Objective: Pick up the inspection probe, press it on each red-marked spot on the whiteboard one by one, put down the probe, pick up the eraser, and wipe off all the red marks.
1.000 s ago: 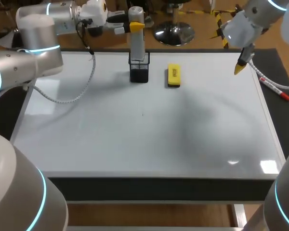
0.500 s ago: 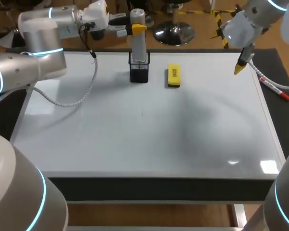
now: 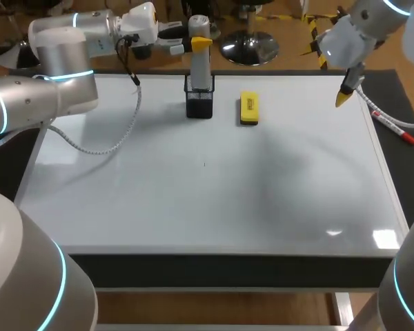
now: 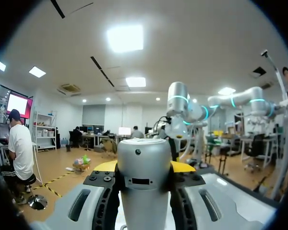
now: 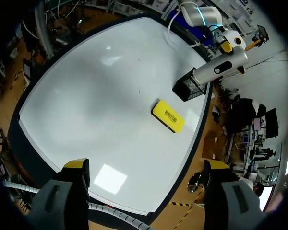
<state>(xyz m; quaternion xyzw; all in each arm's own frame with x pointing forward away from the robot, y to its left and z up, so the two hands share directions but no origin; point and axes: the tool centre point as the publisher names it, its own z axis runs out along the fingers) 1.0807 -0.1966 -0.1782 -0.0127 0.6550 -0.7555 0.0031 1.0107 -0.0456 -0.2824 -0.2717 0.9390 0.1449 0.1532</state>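
Whiteboard (image 3: 193, 207), 1: flat, glossy white rectangle with a thin pale frame, covering most of the table.
Arms, 2: smooth silver-white jointed cylinders.
- Left gripper (image 4: 144, 166): at the board's far edge, fingers drawn part-way in and pressed against both sides of the probe's upper end.
- Right gripper (image 3: 341, 98): above the board's far right corner, fingers spread wide, holding nothing.

Probe (image 3: 199, 62), 1: matt silver cylinder with a rounded cap, upright in the holder.
Holder (image 3: 199, 105), 1: square black wire-mesh cup, far centre of the board.
Eraser (image 3: 249, 109), 1: yellow rectangular block, flat, just right of the holder.
Marker (image 3: 393, 127), 1: slim white barrel with a red end, lying off the board's right edge.
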